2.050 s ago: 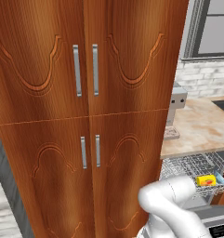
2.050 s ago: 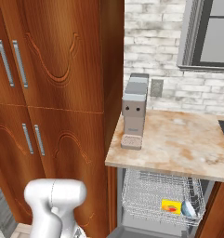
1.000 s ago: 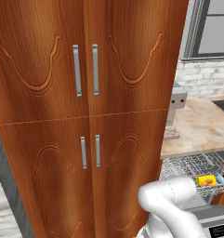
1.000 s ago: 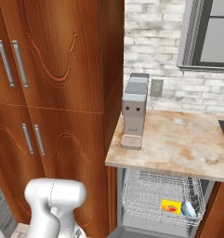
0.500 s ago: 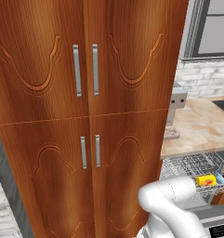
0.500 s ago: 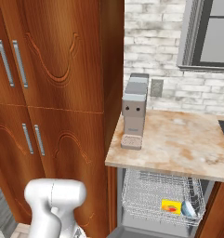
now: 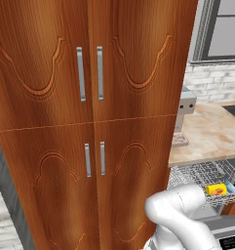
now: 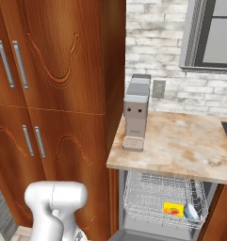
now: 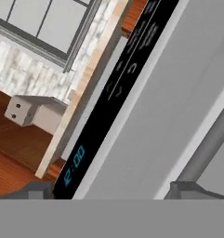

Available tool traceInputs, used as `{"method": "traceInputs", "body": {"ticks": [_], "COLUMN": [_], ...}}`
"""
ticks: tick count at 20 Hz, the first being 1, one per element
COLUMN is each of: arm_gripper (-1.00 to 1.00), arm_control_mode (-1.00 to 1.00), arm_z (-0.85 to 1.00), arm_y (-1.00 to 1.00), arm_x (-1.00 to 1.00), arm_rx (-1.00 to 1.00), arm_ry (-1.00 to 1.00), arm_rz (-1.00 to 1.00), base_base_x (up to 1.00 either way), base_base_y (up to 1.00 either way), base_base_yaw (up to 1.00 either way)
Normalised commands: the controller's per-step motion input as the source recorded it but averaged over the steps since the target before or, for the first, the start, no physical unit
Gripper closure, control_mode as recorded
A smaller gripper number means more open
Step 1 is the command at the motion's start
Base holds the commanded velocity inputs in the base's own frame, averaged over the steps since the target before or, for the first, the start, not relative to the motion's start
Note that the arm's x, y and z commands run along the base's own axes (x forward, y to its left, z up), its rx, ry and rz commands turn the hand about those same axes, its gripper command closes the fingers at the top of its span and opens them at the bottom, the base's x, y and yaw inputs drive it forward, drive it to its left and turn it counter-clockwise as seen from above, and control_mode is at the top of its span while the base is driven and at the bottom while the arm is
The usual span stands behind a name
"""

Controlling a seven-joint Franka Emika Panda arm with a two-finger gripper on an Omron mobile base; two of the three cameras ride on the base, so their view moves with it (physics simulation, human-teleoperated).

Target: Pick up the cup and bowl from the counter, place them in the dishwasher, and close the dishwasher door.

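yellow cup [image 8: 173, 209] beside bowl [image 8: 190, 212], in dishwasher [image 8: 148, 197] rack

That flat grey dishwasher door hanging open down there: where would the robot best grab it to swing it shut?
Probably the round grey bar running along the flat grey dishwasher door, past its black control strip. It seems to stand proud of the plain panel, which offers no other hold. The gripper is open and faces the panel, so come straight on, one finger either side of the bar.

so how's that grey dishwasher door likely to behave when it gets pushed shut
The dishwasher door looks like a broad flat rigid panel, so it would probably swing as one piece, not flex. Its smooth face may let the open claw slide. The rack looks pulled out and may block it.
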Motion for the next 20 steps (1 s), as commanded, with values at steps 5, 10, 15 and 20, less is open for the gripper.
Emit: {"method": "traceInputs", "body": {"ticks": [5, 10, 15, 20], "arm_gripper": [-1.00, -1.00, -1.00, -1.00], "arm_control_mode": [-1.00, -1.00, -1.00, -1.00], "arm_z": [-0.56, -0.90, -1.00, -0.49], "arm_y": [-0.61, -0.54, -0.43, -0.44], "arm_x": [0.00, -0.04, -0.24, -0.11], "arm_rx": [0.00, 0.00, 0.00, 0.00], "arm_ry": [-0.07, -0.07, -0.10, -0.19], "arm_rz": [0.06, 0.07, 0.10, 0.12], "base_base_x": [0.00, 0.00, 0.00, 0.00], "base_base_y": [0.00, 0.00, 0.00, 0.00], "base_base_yaw": [0.00, 0.00, 0.00, 0.00]}}
